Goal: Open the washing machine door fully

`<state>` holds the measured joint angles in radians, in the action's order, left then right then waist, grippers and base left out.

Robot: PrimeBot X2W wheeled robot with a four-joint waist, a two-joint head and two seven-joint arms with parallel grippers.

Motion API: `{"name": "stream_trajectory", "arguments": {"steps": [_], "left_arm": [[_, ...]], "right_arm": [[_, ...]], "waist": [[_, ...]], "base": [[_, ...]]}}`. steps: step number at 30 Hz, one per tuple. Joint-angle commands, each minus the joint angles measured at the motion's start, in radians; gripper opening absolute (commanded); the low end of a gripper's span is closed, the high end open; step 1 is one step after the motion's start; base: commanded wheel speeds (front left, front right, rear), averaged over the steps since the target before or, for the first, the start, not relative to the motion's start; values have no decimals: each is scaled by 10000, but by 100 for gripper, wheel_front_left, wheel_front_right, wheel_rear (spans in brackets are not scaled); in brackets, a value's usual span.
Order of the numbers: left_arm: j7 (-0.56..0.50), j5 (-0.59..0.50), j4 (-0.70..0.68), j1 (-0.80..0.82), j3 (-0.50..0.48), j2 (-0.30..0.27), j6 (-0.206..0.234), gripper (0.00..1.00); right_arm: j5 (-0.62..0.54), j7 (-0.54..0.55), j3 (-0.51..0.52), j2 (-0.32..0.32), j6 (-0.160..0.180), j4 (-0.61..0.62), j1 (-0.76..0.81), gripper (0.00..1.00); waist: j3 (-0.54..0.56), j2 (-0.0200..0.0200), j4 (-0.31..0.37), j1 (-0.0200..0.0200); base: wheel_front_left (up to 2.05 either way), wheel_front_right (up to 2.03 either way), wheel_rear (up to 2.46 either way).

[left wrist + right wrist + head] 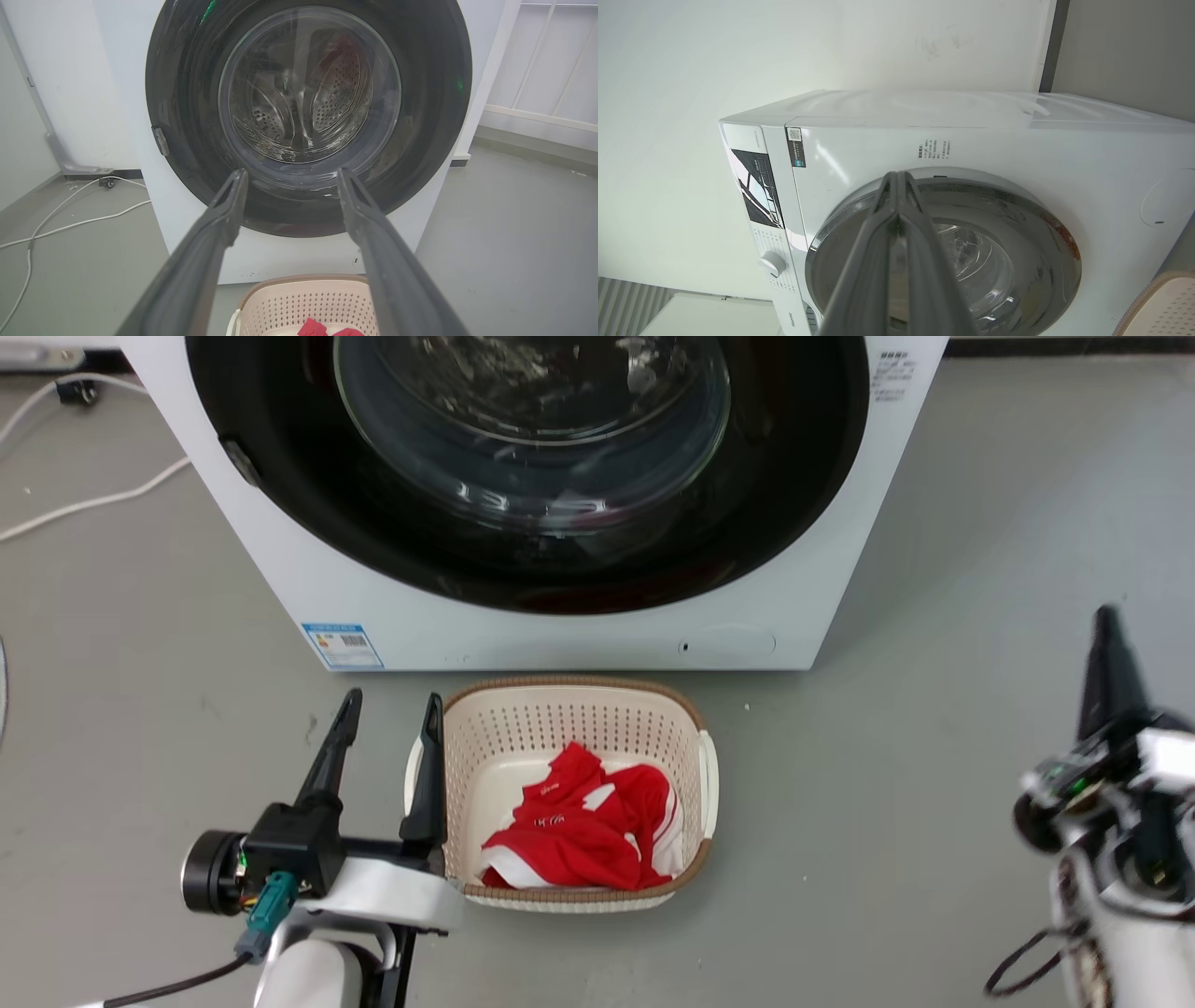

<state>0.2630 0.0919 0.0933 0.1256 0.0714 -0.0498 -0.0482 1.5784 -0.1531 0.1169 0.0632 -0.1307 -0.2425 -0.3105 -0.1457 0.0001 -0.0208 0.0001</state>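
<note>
Door (527,476) shut; rigid, glossy, likely slippery. Take rim tab (161,141). Left gripper (393,698) spread, empty; right gripper (896,176) pinched together, empty.

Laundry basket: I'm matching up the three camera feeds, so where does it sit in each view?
Head view: basket at lower centre, on the floor just below the washing machine door, with red cloth inside.
Left wrist view: basket at bottom centre, cut by the edge.
Right wrist view: basket in the lower right corner, partly cut off.
Shared landmark: the closed washing machine door, seen in all three.
</note>
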Motion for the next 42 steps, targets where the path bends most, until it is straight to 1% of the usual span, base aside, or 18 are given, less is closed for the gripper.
{"name": "stream_trajectory", "arguments": {"steps": [1,2,5,8,14,20,24,27,33,36,42], "left_arm": [[26,37,-71,199,2,-9,38,100],[26,49,-108,278,-4,-9,41,100],[26,73,-219,548,-8,-9,33,100],[26,85,-361,793,-24,-9,7,100],[26,155,-670,1276,13,-7,-9,100],[26,190,-862,1669,118,-7,-33,100],[26,222,-958,1835,167,-7,-35,100],[26,230,-1025,1974,204,-7,-52,100],[26,247,-1109,2219,330,-6,-53,100],[26,241,-1136,2371,405,-7,-79,100],[26,175,-1192,2584,460,-6,-103,100]], "right_arm": [[290,206,189,221,0,-187,-427,0],[577,389,296,301,0,-350,-709,0],[1303,907,625,823,0,-1073,-1683,0],[1716,1368,624,1346,0,-1869,-2659,0],[1854,2161,50,2445,0,-3054,-4571,0],[1686,2983,-881,3141,0,-4088,-6482,0],[1432,3550,-1682,3229,0,-4682,-7612,0],[1149,3920,-2271,3180,0,-5127,-8392,0],[623,4511,-3174,3108,0,-5948,-9607,0],[384,4753,-3512,3034,0,-6172,-9985,0],[102,4844,-3854,2844,0,-6521,-10454,0]], "waist": [[-346,-1,-6,-1],[-484,-1,-10,-1],[-895,-1,-48,-1],[-1296,-1,-85,-1],[-2023,-1,-253,-1],[-2591,-1,-411,-1],[-2891,-1,-466,-1],[-3126,-1,-512,-1],[-3529,-1,-681,-1],[-3701,-1,-775,-1],[-3978,-1,-844,-1]], "base": [[0,0,0],[0,0,0],[0,0,0],[0,0,0],[0,0,0],[0,0,0],[0,0,0],[0,0,0],[0,0,0],[0,0,0],[0,0,0]]}}
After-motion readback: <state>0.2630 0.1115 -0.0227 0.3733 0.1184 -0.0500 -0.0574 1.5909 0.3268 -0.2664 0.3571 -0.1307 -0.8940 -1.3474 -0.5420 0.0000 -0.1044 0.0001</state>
